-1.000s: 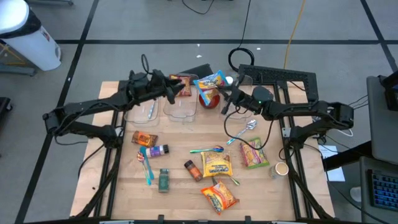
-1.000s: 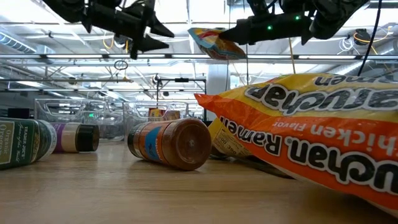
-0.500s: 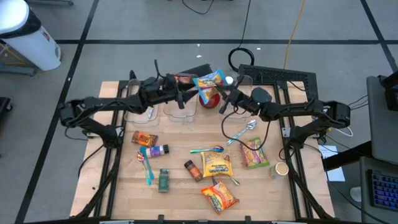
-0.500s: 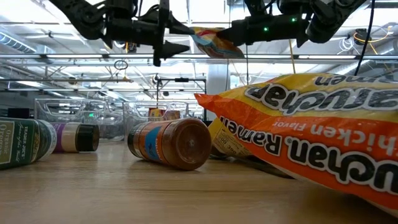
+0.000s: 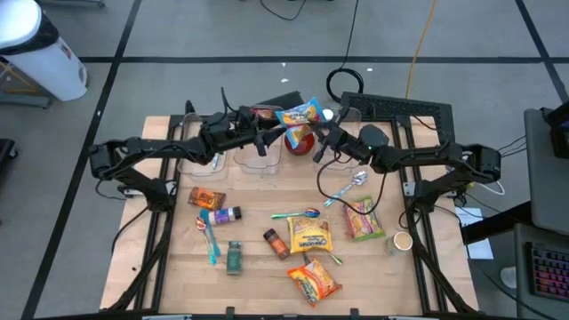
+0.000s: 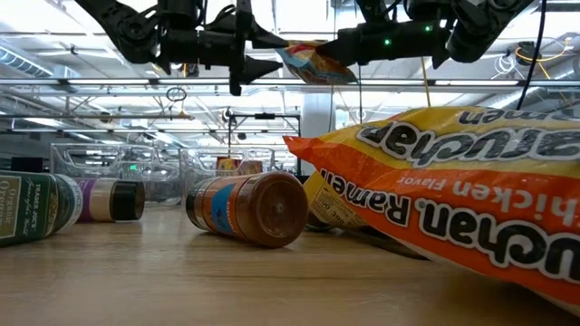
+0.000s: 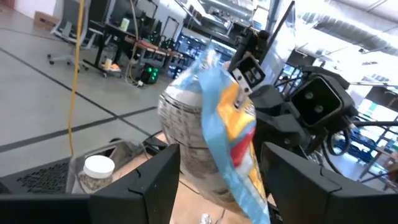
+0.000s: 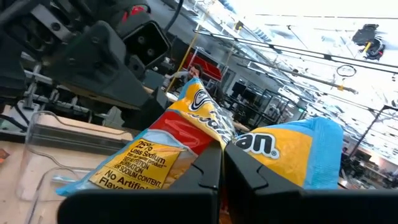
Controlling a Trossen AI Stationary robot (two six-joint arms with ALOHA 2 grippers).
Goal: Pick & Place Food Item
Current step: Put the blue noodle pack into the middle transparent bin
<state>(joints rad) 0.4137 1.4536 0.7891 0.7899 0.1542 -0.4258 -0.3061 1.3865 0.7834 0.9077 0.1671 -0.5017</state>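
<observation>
A blue and yellow snack bag [image 5: 300,113] hangs high over the table's far side, and my right gripper [image 5: 315,132] is shut on it. In the low view the bag [image 6: 313,62] sits between both arms' fingers. My left gripper [image 5: 269,136] comes level from the left and is open. In the left wrist view its fingers [image 7: 155,180] stand on either side of the bag's near end [image 7: 233,134]. I cannot tell whether they touch it. My right gripper pinches the bag between its two shut fingers [image 8: 208,171], at a crease in the middle of the bag [image 8: 219,142]. The fingers come roughly level from the table's right. The bag is lifted clear, and its ends flare out to both sides of the fingers.
Two clear containers [image 5: 259,157] stand under the left arm, and a red item [image 5: 298,139] lies beneath the bag. Ramen packs [image 5: 309,236], spice bottles [image 5: 276,242], spoons [image 5: 298,214] and a white-lidded jar [image 5: 327,115] lie scattered over the wooden table [image 5: 178,276].
My left gripper has gone toward the table's right and a little toward the front, up to the held bag, and has tipped to point level. Most of this move came early in the second. The right gripper and the bag have stayed in place.
</observation>
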